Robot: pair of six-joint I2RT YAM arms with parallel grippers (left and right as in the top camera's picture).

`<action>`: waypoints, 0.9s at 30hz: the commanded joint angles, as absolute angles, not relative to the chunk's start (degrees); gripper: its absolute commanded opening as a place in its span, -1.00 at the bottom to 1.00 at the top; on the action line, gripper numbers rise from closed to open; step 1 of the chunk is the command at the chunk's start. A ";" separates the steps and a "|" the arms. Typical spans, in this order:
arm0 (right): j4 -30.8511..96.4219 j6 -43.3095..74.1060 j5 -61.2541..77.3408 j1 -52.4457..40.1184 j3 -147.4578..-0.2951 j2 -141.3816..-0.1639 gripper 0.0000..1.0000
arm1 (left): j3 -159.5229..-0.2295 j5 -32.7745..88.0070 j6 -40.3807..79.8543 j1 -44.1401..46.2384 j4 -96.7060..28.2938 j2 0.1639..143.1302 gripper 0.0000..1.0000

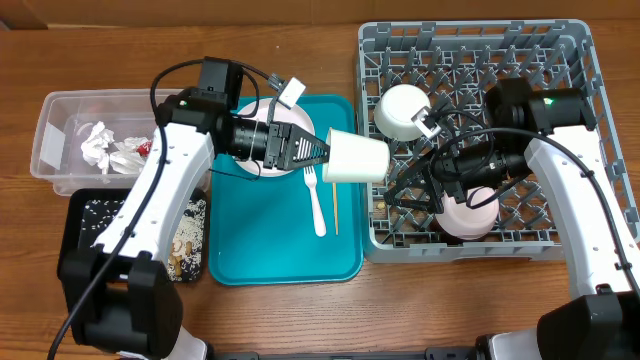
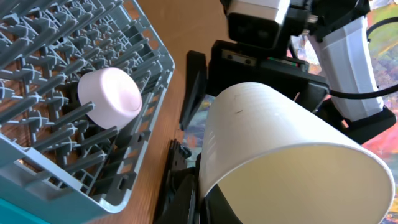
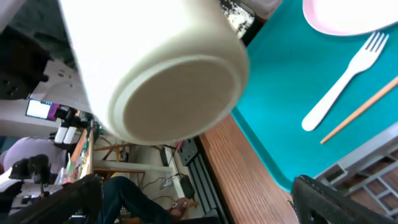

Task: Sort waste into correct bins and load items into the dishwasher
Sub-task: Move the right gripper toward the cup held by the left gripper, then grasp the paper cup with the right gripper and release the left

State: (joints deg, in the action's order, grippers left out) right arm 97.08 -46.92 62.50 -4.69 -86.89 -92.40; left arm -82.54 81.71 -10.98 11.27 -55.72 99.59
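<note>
My left gripper (image 1: pixel 322 152) is shut on the rim of a small white cup (image 1: pixel 357 157), holding it on its side above the gap between the teal tray (image 1: pixel 260 250) and the grey dishwasher rack (image 1: pixel 570 60). In the left wrist view the cup (image 2: pixel 292 155) fills the lower right of the frame, its wall pinched between the jaws of my left gripper (image 2: pixel 198 200). My right gripper (image 1: pixel 405 182) stands open over the rack's left side, facing the cup's base (image 3: pixel 177 93), which lies above and ahead of the open gripper (image 3: pixel 205 202). A pink plate (image 1: pixel 262 118), white fork (image 1: pixel 316 202) and chopstick (image 1: pixel 335 208) lie on the teal tray.
A white bowl and a pale pink one sit upside down in the rack. A clear tub (image 1: pixel 60 140) at the left holds crumpled napkins (image 1: pixel 105 148) and a red wrapper (image 1: pixel 144 148). In front of it, a black tray (image 1: pixel 75 215) holds rice and scraps.
</note>
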 commanded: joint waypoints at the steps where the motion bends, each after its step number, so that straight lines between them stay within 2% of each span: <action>1: 96.47 -49.58 65.34 -4.75 -87.33 -91.61 1.00 | -82.54 84.09 -15.05 12.08 -55.90 100.53 -0.91; 19: 89.43 -49.52 71.29 -4.75 -87.33 -91.61 1.00 | -82.54 83.40 -18.24 15.57 -55.86 100.55 -0.91; 24: 89.67 -49.52 71.77 -4.82 -87.33 -91.61 0.72 | -82.54 83.40 -18.24 15.57 -55.11 100.55 -0.91; 27: 89.38 -49.54 72.69 -4.82 -87.33 -91.61 0.71 | -82.54 83.37 -18.24 15.57 -54.52 100.57 -0.91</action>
